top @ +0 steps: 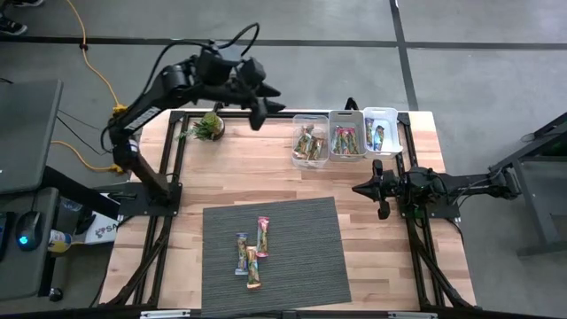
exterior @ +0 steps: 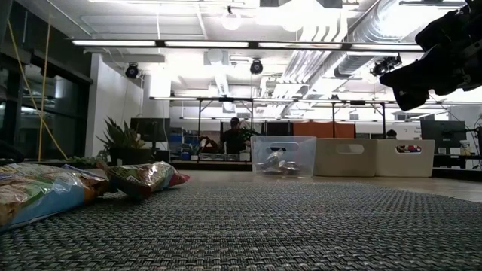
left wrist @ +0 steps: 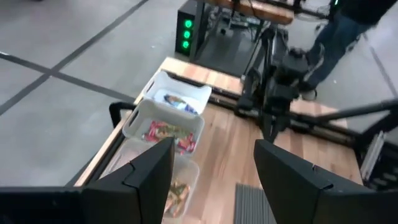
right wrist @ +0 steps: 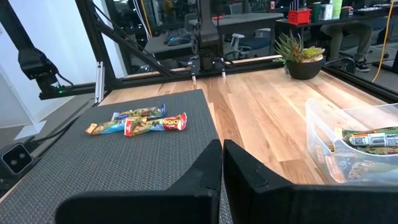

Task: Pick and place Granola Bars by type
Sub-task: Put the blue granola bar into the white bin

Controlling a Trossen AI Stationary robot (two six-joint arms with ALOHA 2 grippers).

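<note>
Grey mat [top: 301, 266] bears three Granola Bars [top: 252, 252]; left gripper [top: 266, 113], fingers apart and empty, must descend there.

Closed end effector [right wrist: 222, 163] faces bars [right wrist: 138, 122] on mat [right wrist: 93, 168].

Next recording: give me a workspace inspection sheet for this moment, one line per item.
Surface: wooden table with a grey mat.
Job's things: three Granola Bars lie loose on the mat; more sit sorted in three bins at the far edge.
Clutter: potted plant near the far left corner.
Grippers: left gripper open, raised beside the bins; right gripper shut, empty, off the mat's right side.
Cables: yellow cable on the floor, left.
Surroundings: a person at a desk behind.
</note>
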